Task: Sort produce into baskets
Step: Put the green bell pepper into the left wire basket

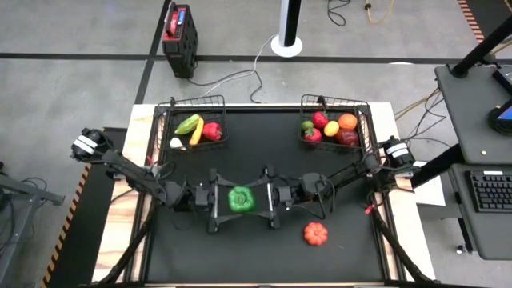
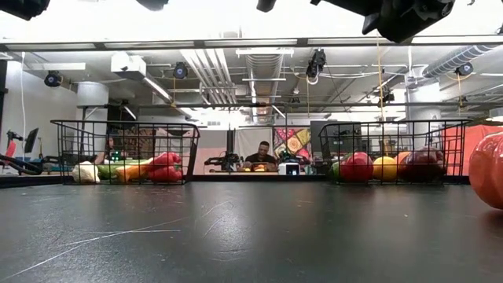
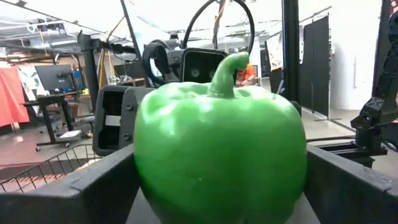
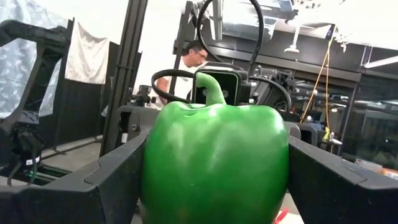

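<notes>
A green bell pepper [image 1: 241,198] with its stem up sits between both grippers over the middle of the table. My left gripper [image 1: 227,198] comes at it from the table's left and my right gripper [image 1: 256,198] from the right; both are shut on it. It fills the left wrist view [image 3: 217,143] and the right wrist view [image 4: 214,162]. An orange ribbed piece [image 1: 315,234] rests on the mat near the front. The left basket [image 1: 171,120] holds green, yellow, red and white pieces. The right basket [image 1: 366,120] holds red, yellow and orange pieces. My left gripper pinches the pepper's left half between its two fingers, one on each flank [image 3: 146,168]. The fingers lie level, coming from the table's left. The pepper stands upright, stem up; the low view shows nothing of it on the mat. My right gripper pinches the pepper's right half between its two fingers, one on each flank [image 4: 155,174]. The fingers lie level, coming from the table's right, facing the other gripper. The pepper stands upright between them.
The black mat [image 1: 200,256] covers the table between the two baskets at its far corners. The orange piece shows large at the low view's right edge [image 2: 491,169]. A person [image 2: 262,153] sits in the room beyond the table's far edge.
</notes>
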